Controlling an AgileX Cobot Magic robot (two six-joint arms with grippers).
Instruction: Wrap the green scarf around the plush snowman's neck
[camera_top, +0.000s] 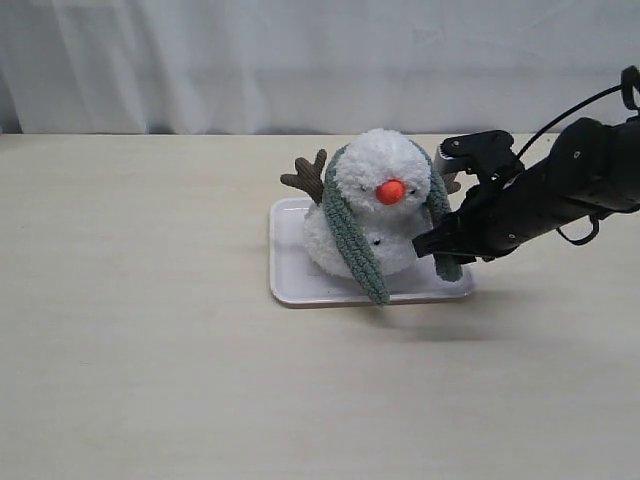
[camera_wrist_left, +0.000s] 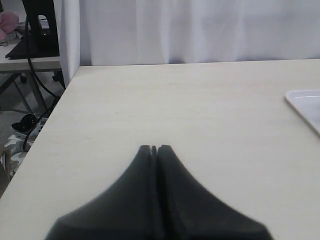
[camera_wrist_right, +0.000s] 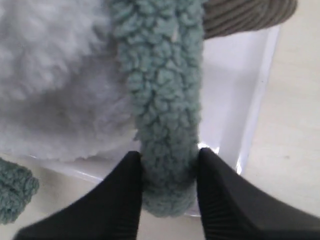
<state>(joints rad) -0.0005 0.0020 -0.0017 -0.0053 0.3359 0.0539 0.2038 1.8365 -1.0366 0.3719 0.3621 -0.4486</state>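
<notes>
Fingers of my right gripper are closing on an end of the green scarf beside the plush snowman, toward the far edge of the table; on my left gripper they press together.

The left tool, jaws pressed together, hangs over the pale table, apart from a tray.

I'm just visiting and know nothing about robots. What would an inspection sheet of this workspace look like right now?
Surface: pale table, with a white tray on it.
Job's things: plush snowman sits on the tray; green scarf draped behind its head, both ends hanging in front, not yet wrapped.
Clutter: nothing seen.
End effectors: right end effector closing on one scarf end; left end effector shut, empty, over bare table.
Cables: black cable on the right arm.
Surroundings: white curtain behind.
</notes>
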